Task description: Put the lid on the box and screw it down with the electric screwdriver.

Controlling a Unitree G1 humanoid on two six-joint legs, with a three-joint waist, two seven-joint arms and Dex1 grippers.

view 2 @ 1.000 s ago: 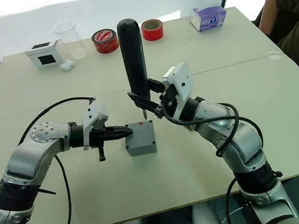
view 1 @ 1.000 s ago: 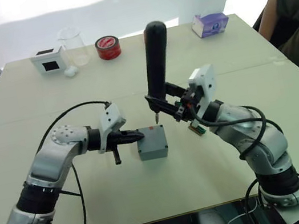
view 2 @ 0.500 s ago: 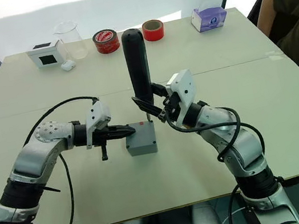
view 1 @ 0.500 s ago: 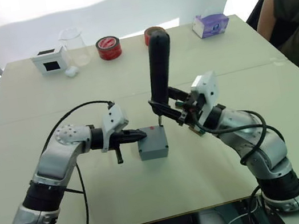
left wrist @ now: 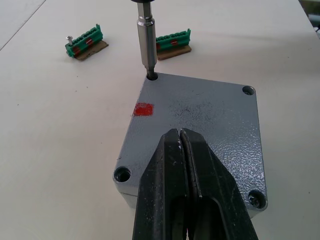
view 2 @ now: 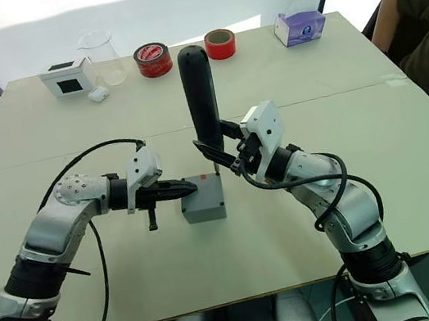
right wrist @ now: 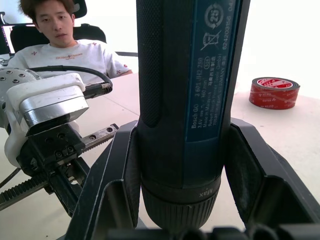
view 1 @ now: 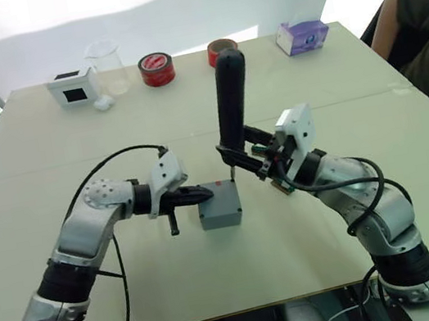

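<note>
Left wrist view: closed left pincer (left wrist: pixel 181 145) rests on the flat grey plastic lid (left wrist: pixel 200 125), seated on the grey box (view 1: pixel 220 212) at frame centre. Right pincer (view 1: pixel 241 161) grips the upright black cylindrical electric screwdriver (view 1: pixel 229 100), bit in the lid's corner hole.

Lid (left wrist: pixel 200 125) on box (view 1: pixel 220 213), screwdriver (view 1: pixel 229 100) bit in corner hole.
</note>
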